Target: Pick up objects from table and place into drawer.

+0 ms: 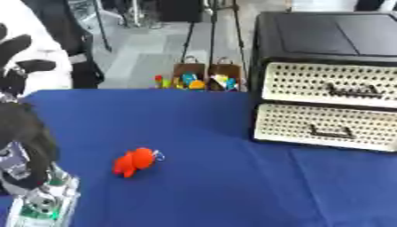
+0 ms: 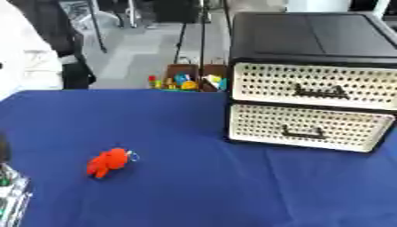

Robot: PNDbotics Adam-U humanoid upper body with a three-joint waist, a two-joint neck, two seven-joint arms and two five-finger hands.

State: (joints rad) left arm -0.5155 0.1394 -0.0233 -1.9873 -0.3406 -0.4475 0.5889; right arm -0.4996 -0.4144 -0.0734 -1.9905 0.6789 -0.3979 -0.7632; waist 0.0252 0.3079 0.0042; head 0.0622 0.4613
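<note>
A small orange soft toy point(image 1: 133, 162) with a metal ring lies on the blue table point(image 1: 217, 195), left of centre. At the right stands a black drawer unit point(image 1: 325, 40) with two cream perforated drawers, the upper drawer point(image 1: 333, 84) and the lower drawer point(image 1: 325, 126), both pushed in. My left hand point(image 1: 14, 57) is raised at the far left edge, fingers up and spread, holding nothing, well above and to the left of the toy. Its forearm point(image 1: 27, 146) comes down along the left edge. The right hand shows in no view.
Beyond the table's far edge, two brown boxes point(image 1: 205, 73) with colourful small items stand on the floor. A person in white stands at the far left. Open blue cloth lies between the toy and the drawers.
</note>
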